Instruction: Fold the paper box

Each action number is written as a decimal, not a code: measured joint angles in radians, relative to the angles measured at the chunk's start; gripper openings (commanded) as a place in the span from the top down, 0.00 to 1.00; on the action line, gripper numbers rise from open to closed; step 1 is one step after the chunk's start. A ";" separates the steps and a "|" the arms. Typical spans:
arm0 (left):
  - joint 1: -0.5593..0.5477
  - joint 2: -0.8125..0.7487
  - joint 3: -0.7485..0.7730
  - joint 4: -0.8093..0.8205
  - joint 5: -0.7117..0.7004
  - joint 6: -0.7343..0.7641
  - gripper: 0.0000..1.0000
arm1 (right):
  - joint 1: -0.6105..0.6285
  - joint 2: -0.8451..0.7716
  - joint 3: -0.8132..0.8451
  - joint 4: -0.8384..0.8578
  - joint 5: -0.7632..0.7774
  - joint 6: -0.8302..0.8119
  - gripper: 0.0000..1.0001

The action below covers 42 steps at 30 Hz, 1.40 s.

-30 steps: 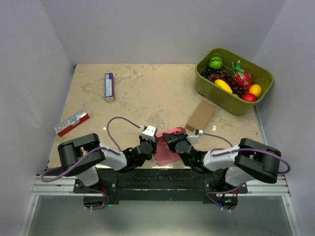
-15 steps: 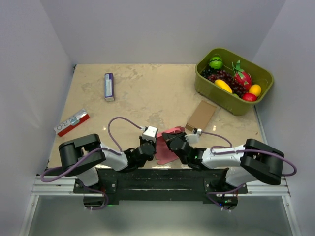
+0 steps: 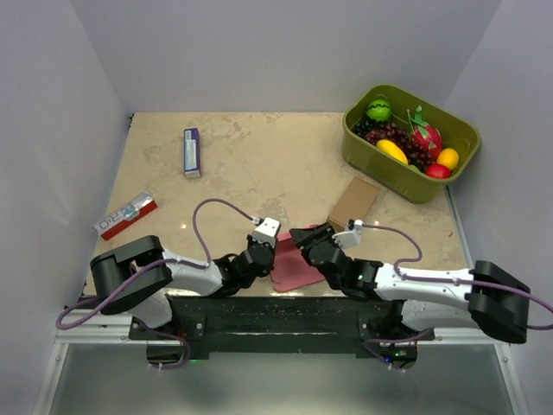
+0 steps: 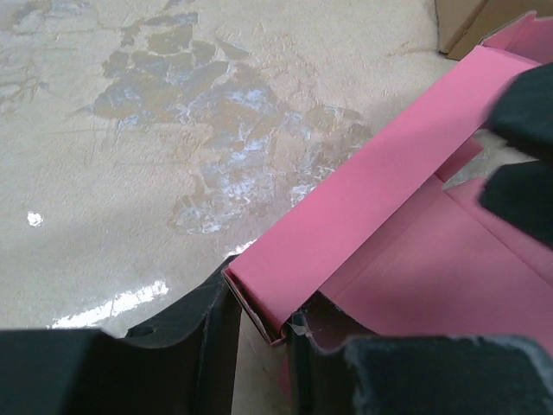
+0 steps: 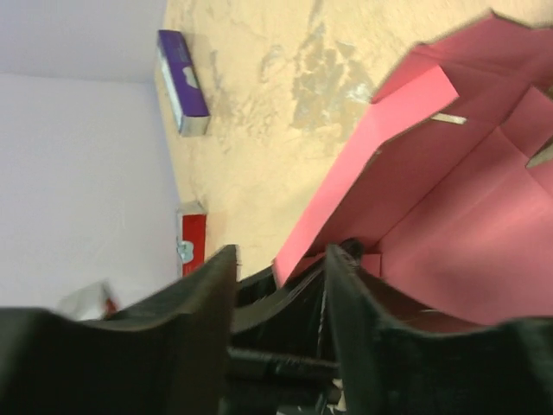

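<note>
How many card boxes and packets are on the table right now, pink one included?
4. The pink paper box between the arms, a brown cardboard box just beyond it, a red-and-white packet at left, a purple-and-white packet farther back left. None seems hidden.

table — marble-look | on it: purple packet; red-white packet; brown box; green bin; paper box — pink
</note>
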 measured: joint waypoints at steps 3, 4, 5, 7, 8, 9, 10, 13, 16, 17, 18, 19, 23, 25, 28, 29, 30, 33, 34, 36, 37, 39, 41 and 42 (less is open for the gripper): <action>0.032 -0.019 0.018 -0.059 0.071 -0.006 1.00 | 0.000 -0.134 0.000 -0.054 0.010 -0.103 0.34; 0.041 -0.023 0.024 -0.074 0.093 -0.006 1.00 | 0.001 -0.182 0.000 -0.070 0.012 -0.151 0.30; 0.053 -0.030 0.035 -0.099 0.129 -0.004 1.00 | 0.000 -0.226 0.001 -0.082 0.013 -0.200 0.29; 0.065 -0.043 0.049 -0.136 0.190 0.005 1.00 | 0.000 -0.305 0.004 -0.114 0.011 -0.313 0.27; 0.072 -0.055 0.056 -0.159 0.229 0.013 1.00 | 0.000 -0.343 0.008 -0.135 0.008 -0.375 0.26; 0.081 -0.070 0.060 -0.183 0.273 0.022 1.00 | 0.000 -0.386 0.014 -0.163 0.000 -0.459 0.26; 0.090 -0.086 0.061 -0.207 0.319 0.033 1.00 | 0.001 -0.416 0.019 -0.183 -0.005 -0.515 0.26; 0.140 -0.127 0.063 -0.282 0.478 0.060 1.00 | 0.000 -0.500 0.060 -0.259 -0.042 -0.778 0.27; 0.182 -0.144 0.077 -0.353 0.607 0.084 1.00 | 0.000 -0.503 0.120 -0.317 -0.079 -0.953 0.31; 0.186 -0.144 0.084 -0.372 0.637 0.090 1.00 | 0.000 -0.489 0.145 -0.336 -0.095 -1.007 0.32; 0.188 -0.144 0.098 -0.403 0.684 0.098 1.00 | 0.000 -0.467 0.166 -0.352 -0.119 -1.055 0.35; 0.188 -0.144 0.106 -0.421 0.713 0.106 1.00 | 0.001 -0.444 0.180 -0.363 -0.135 -1.087 0.35; 0.190 -0.145 0.124 -0.499 0.827 0.122 1.00 | 0.037 -0.309 0.206 -0.403 -0.209 -1.200 0.37; 0.196 -0.151 0.129 -0.537 0.867 0.122 1.00 | 0.092 -0.254 0.203 -0.431 -0.230 -1.230 0.38; 0.206 -0.163 0.143 -0.597 0.912 0.122 1.00 | 0.179 -0.220 0.202 -0.453 -0.243 -1.251 0.39; 0.208 -0.164 0.150 -0.616 0.924 0.122 1.00 | 0.197 -0.218 0.202 -0.457 -0.244 -1.252 0.38; 0.211 -0.165 0.158 -0.635 0.933 0.122 1.00 | 0.216 -0.217 0.202 -0.462 -0.241 -1.248 0.37; 0.221 -0.171 0.170 -0.669 0.937 0.121 1.00 | 0.235 -0.220 0.202 -0.487 -0.217 -1.208 0.34; 0.226 -0.175 0.170 -0.676 0.933 0.120 1.00 | 0.235 -0.225 0.202 -0.501 -0.206 -1.191 0.32; 0.241 -0.197 0.169 -0.695 0.921 0.117 1.00 | 0.235 -0.243 0.202 -0.538 -0.176 -1.139 0.30; 0.251 -0.216 0.167 -0.697 0.912 0.116 1.00 | 0.235 -0.255 0.202 -0.560 -0.161 -1.113 0.29; 0.271 -0.266 0.164 -0.699 0.894 0.115 1.00 | 0.235 -0.286 0.202 -0.602 -0.138 -1.057 0.27; 0.288 -0.310 0.164 -0.698 0.880 0.109 1.00 | 0.235 -0.314 0.201 -0.633 -0.124 -1.015 0.27; 0.298 -0.330 0.163 -0.696 0.875 0.108 1.00 | 0.235 -0.328 0.198 -0.642 -0.117 -0.997 0.27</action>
